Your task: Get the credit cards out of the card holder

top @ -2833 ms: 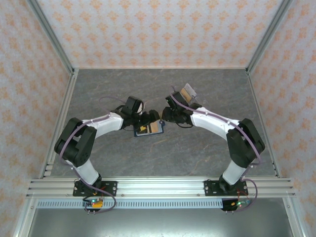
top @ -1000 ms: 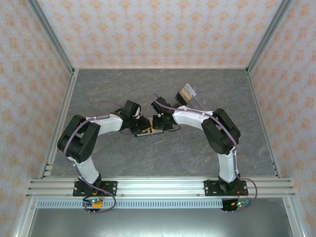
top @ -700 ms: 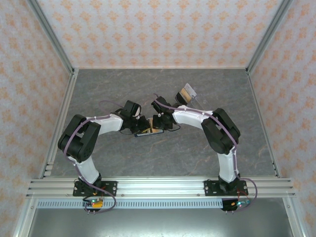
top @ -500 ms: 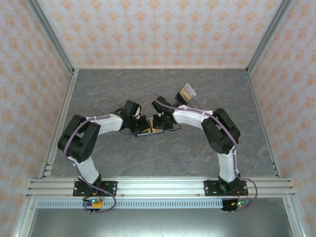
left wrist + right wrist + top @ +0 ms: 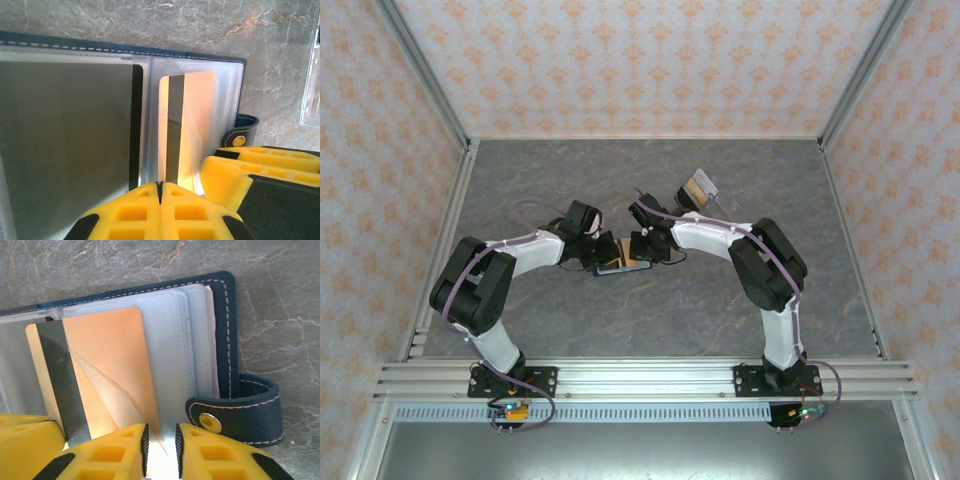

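Two grippers meet at the dark navy stitched folding card holder [image 5: 620, 267], which lies open midway on the grey marbled table [image 5: 620, 340], well apart from every wall. The left gripper [image 5: 160, 189] has its yellow fingers pressed together at the near edge of the brown-orange plastic card with a dark band [image 5: 192, 120]. The right gripper [image 5: 160, 440] has its jaws a slit apart, seemingly pinching the clear sleeve [image 5: 170, 340] at its edge, beside the snap tab [image 5: 240, 412].

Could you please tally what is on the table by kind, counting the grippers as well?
Card holder: 1
Brown-orange card in its pocket: 1
Pile of cards lying apart, too small to count singly: 1
Grippers, left gripper and right gripper: 2
Total: 5
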You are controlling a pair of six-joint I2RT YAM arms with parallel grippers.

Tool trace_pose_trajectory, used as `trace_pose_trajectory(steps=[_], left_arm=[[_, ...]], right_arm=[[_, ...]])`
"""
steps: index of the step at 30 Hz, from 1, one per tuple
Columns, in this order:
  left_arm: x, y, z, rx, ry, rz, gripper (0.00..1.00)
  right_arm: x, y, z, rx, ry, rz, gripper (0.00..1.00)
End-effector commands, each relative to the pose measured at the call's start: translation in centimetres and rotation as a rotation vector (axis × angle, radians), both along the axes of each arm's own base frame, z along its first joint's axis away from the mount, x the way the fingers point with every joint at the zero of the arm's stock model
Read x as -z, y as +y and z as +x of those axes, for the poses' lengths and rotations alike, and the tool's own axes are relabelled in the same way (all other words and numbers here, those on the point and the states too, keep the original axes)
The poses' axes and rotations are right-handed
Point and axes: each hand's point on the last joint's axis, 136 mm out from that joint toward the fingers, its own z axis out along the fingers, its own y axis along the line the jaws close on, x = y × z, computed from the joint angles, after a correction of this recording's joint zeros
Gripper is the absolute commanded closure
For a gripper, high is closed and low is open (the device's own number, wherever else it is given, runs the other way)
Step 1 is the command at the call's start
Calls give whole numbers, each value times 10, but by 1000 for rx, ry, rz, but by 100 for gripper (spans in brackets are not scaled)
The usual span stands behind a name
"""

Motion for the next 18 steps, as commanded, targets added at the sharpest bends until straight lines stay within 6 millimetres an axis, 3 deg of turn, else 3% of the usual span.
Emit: trace_pose_trajectory(steps=[1, 5, 9, 18], left_arm=[[-1, 10, -3, -6, -10, 34, 95], [-1, 10, -2, -6, -10, 34, 95], [1, 11, -3, -8, -7, 37, 95], [1, 11, -3, -10, -3, 33, 94]], right_arm=[[-12, 6, -2, -16, -3, 47, 76], [-30, 11, 0, -25, -39, 95, 75], [-37, 12, 1, -32, -53, 104, 74], [-5, 1, 3, -15, -1, -9, 71]])
